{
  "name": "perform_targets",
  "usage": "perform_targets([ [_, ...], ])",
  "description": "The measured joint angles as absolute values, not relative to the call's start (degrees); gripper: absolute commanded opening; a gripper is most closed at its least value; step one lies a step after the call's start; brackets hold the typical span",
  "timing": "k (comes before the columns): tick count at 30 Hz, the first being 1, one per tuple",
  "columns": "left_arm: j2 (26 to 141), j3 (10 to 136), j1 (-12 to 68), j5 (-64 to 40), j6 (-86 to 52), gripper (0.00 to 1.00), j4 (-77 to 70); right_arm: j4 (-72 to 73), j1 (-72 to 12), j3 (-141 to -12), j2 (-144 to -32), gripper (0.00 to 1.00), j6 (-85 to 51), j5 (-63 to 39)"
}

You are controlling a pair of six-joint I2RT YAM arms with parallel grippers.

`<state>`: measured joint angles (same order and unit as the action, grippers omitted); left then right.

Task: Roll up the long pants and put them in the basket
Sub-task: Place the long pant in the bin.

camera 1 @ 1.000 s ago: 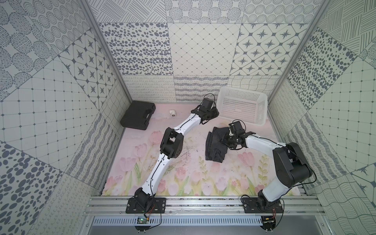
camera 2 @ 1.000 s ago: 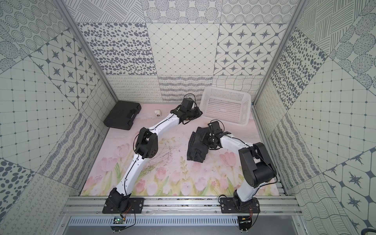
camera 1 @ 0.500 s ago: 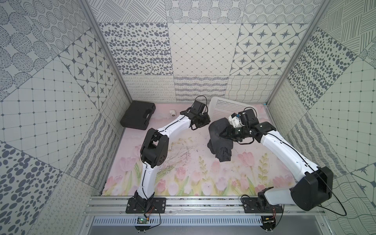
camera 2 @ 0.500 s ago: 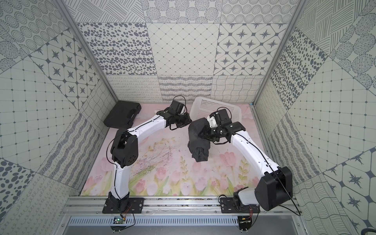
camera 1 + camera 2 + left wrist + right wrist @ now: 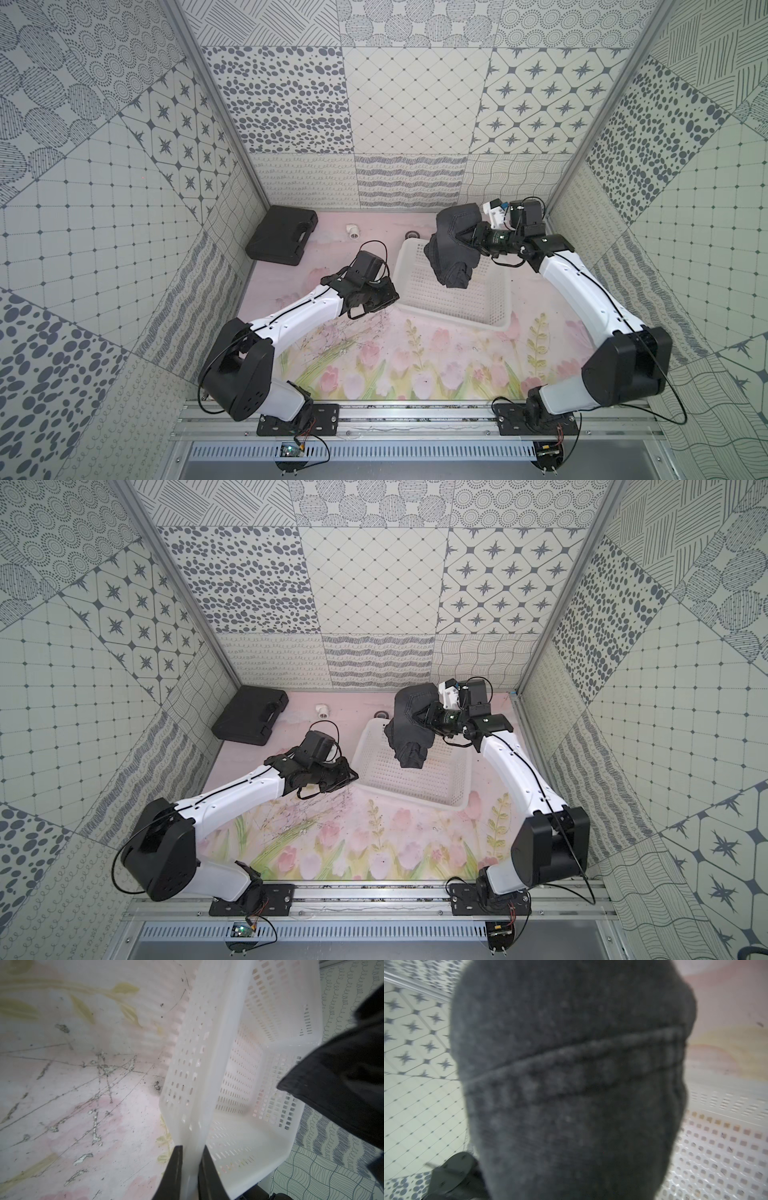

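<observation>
Long pants [image 5: 454, 249] are bunched into a dark roll, hanging in the air over the far end of the white basket [image 5: 453, 322], and as far as I can tell they're not touching it. Right gripper [image 5: 464, 239] bites into the side of the roll, jaws narrowed on the fabric. Left gripper [image 5: 191, 1149] is pinched tight on the basket's left wall, one finger each side. Looks like the drop-off step to me. I'd bring the roll down low over the middle of the basket before letting go, since its lower end droops loose and could unwind or catch the rim. I'd also pin the basket with the left so it doesn't skate on the flowery mat [image 5: 415, 365]
</observation>
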<state>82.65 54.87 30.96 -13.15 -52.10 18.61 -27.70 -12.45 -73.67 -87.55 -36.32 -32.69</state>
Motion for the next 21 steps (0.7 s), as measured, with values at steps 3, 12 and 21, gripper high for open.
perform_targets([
  [3,80.79,52.05,30.96,-13.04,-53.47,0.00,17.89,-26.65,-12.67,-66.57,-92.16,0.00,-36.38,-31.33],
  [12,79.83,49.74,32.51,-10.66,-56.40,0.00,14.59,-29.47,-13.54,-64.12,-94.50,0.00,-26.13,-21.93],
  [21,83.37,50.89,40.47,3.25,-61.34,0.00,10.55,-40.27,-14.41,-65.63,-96.86,0.02,-23.64,-6.94],
])
